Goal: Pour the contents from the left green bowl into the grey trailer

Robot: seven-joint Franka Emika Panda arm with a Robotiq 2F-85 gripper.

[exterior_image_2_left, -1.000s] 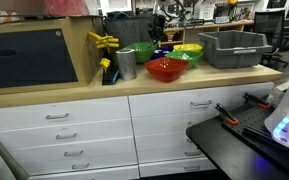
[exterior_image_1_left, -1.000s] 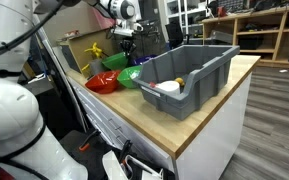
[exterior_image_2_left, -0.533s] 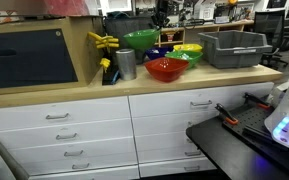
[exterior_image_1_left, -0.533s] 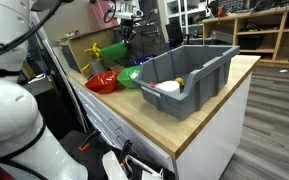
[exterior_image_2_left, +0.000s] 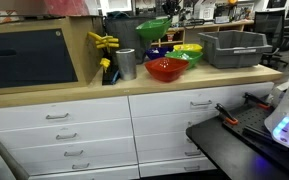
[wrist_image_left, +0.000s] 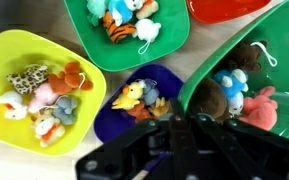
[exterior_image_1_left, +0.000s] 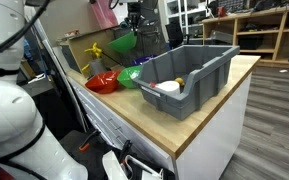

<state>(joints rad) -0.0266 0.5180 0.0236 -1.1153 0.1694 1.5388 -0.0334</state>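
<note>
- Gripping noted: gripper (wrist_image_left: pixel 182 124) pressed together on rim of left green bowl (exterior_image_1_left: pixel 123 43); bowl is held aloft and tilted, above the other bowls in both exterior views.
- Contents, wrist view: small plush toys (wrist_image_left: pixel 246 92) are seen inside the held bowl.
- Target bin, i.e. grey trailer (exterior_image_1_left: pixel 190 72): set on wooden counter (exterior_image_1_left: pixel 214 100), apart from held bowl; white item (exterior_image_1_left: pixel 165 88) is seen inside.
- Below, wrist view: second green bowl (wrist_image_left: pixel 129 30), yellow bowl (wrist_image_left: pixel 4 60), blue bowl (wrist_image_left: pixel 119 120), all w/ toys; red bowl (wrist_image_left: pixel 229 8), contents not made out.
- Metal cup (exterior_image_2_left: pixel 126 63): stood near red bowl.
</note>
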